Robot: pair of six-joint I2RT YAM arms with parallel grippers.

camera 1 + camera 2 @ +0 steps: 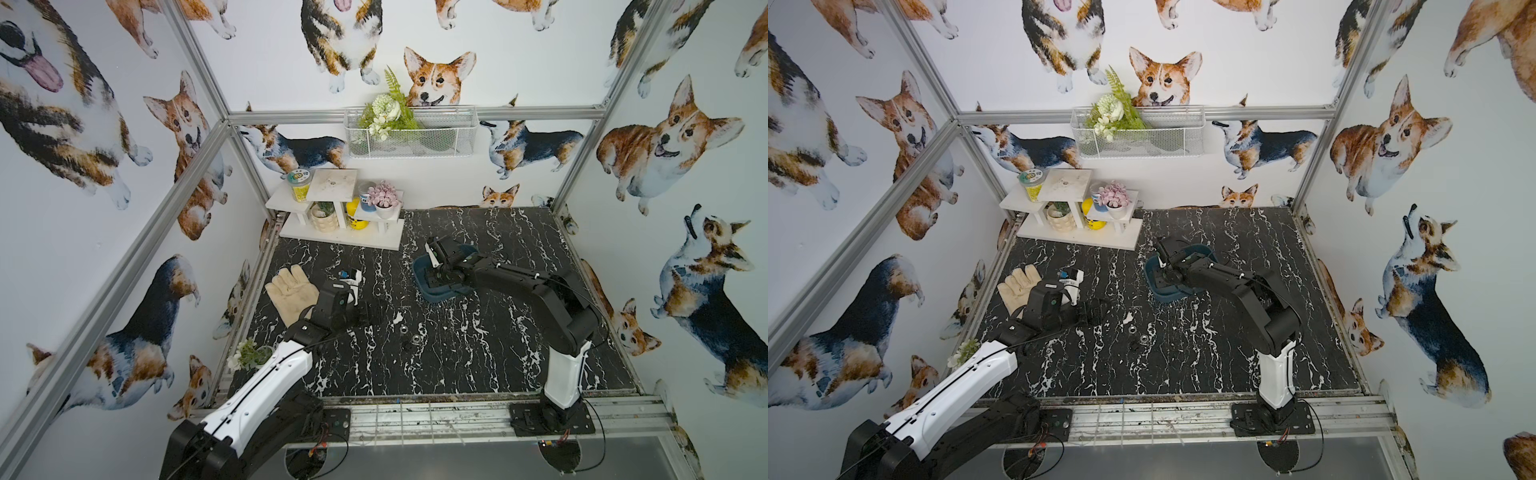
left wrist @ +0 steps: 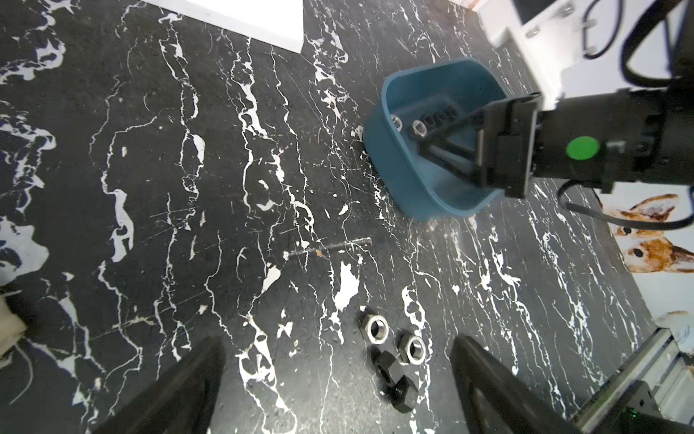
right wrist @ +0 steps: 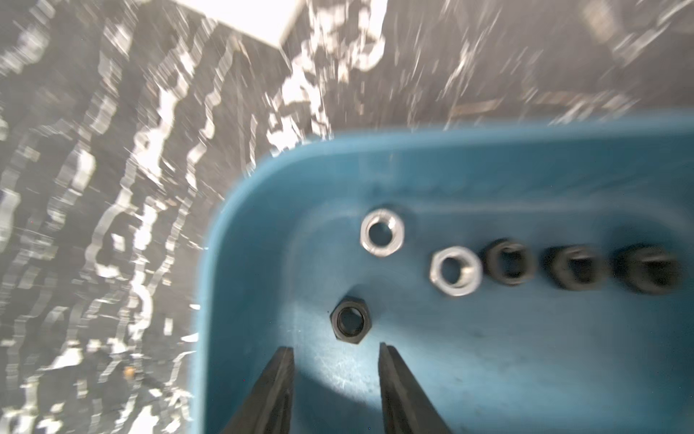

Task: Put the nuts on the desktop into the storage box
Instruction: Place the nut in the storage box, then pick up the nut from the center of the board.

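Storage box (image 3: 240, 233): six hex nuts (image 3: 370, 244), right end effector (image 3: 336, 349) over it, parted, empty. Desk (image 2: 187, 188) middle: four loose hex nuts (image 2: 365, 326) beside left end effector (image 2: 338, 342), spread wide

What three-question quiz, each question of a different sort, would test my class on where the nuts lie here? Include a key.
1. True or false: the right gripper holds a nut over the storage box.
2. In the right wrist view, how many nuts lie in the storage box? A four, B six, C nine.
3. Fill in: in the left wrist view, ___ loose nuts lie on the desktop near the left gripper.
Key: 1 false, its jaws stand apart and empty; 2 B; 3 four.
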